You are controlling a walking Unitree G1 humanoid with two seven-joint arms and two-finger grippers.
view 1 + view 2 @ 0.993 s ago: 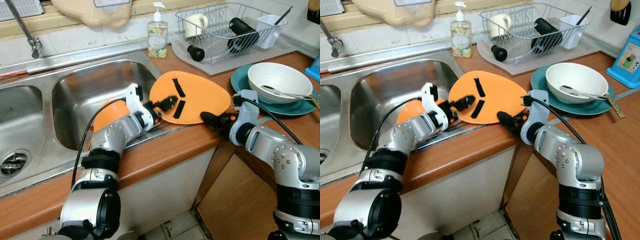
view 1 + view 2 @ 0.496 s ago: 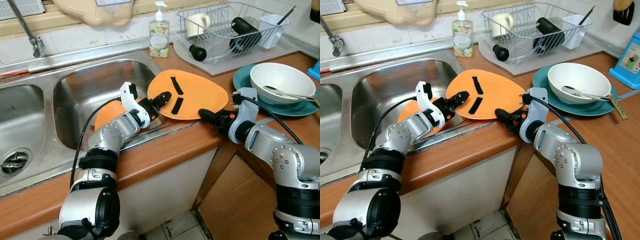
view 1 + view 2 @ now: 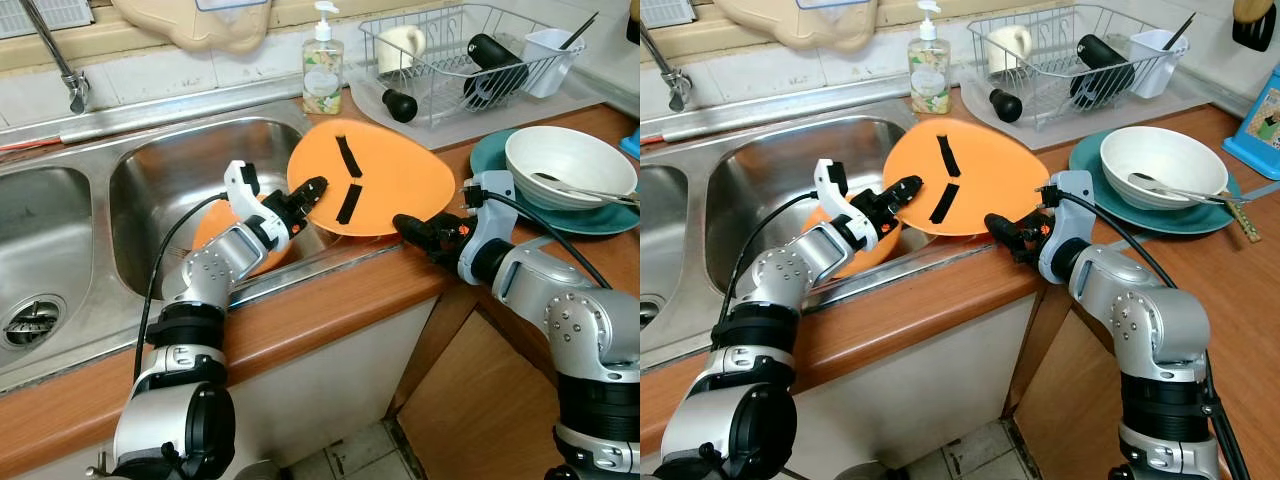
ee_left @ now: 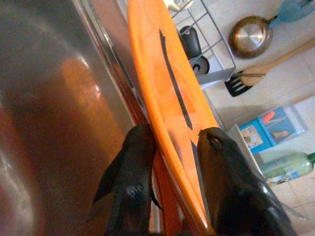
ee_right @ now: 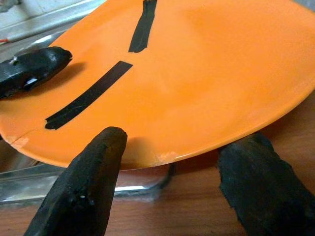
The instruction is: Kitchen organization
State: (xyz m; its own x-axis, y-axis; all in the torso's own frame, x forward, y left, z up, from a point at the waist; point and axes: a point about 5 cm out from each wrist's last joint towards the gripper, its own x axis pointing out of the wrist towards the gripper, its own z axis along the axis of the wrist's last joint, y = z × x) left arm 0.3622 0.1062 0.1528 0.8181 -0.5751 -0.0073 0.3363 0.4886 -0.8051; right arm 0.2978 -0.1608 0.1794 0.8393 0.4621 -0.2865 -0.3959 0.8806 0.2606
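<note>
- I see the orange plate held up nearly flat above the lip between the right sink basin and the wooden counter — its far rim is raised and its face, marked with two black tape strips, faces up.
- My left pincer is clamped on the plate's sink-side rim; in the left wrist view one black finger sits under the plate and the other on top, both pressed to it.
- My right pincer is at the plate's near rim on the counter side, with its fingers spread apart. The rim lies between them in the right wrist view, but I cannot tell whether either finger touches it.
- A second orange dish lies down in the basin, just behind my left forearm.
- Behind the plate stands a soap dispenser by the sink's back edge, and beside it the wire dish rack holding a mug and a black bottle.
- To the right of the plate, apart from it, a white bowl with a spoon in it sits on a teal plate.
</note>
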